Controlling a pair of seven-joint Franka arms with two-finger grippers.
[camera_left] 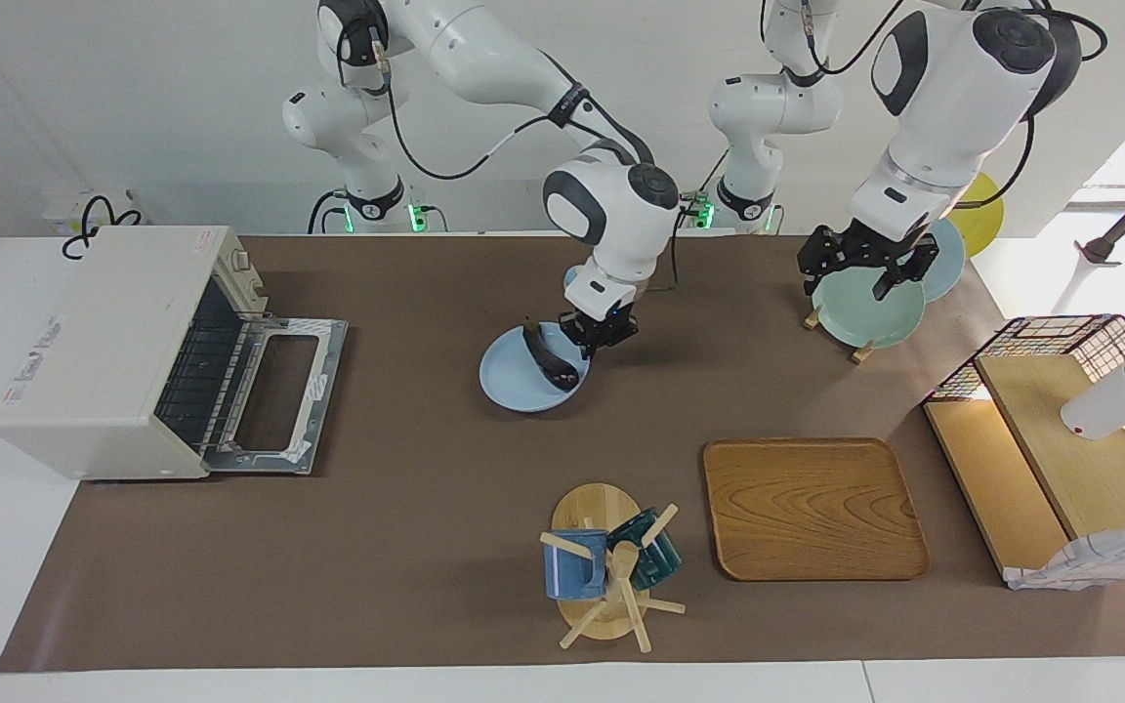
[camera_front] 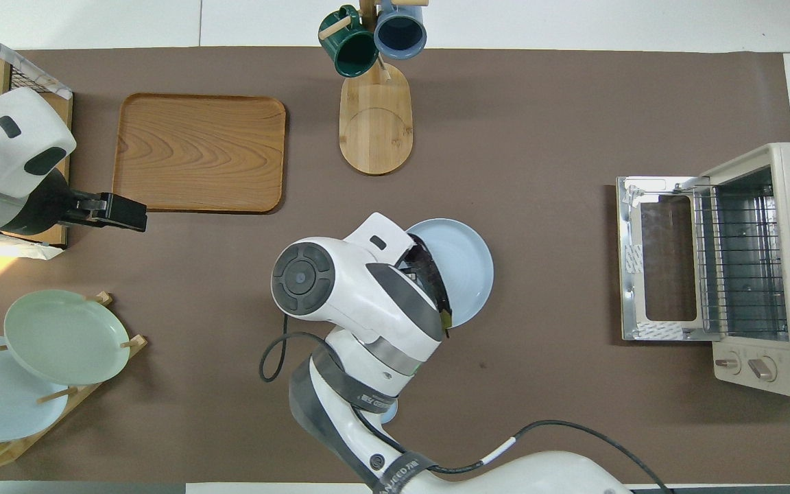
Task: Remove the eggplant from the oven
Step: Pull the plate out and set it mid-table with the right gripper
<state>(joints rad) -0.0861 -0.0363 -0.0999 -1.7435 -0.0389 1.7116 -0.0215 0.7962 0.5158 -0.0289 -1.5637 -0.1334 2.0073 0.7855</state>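
Eggplant (camera_left: pixel 550 357) lay on the pale blue plate (camera_left: pixel 514 386), out of the oven (camera_left: pixel 104 347), over mid-table. I saw the right gripper (camera_left: pixel 594 339) clamped tight on the plate's rim, carrying plate and eggplant together. Oven door (camera_left: pixel 274 395) hung open at the right arm's end. Left gripper (camera_left: pixel 860 266) hovered over the plate rack (camera_left: pixel 860 310), fingers spread wide, holding nothing.

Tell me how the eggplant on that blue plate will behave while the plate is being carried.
The eggplant looks glossy and rounded, so it may slide or roll if the blue plate tips. It lies loose on the plate; the right gripper grips only the plate's rim, so nothing pins it. It looks firm and will probably keep its shape.
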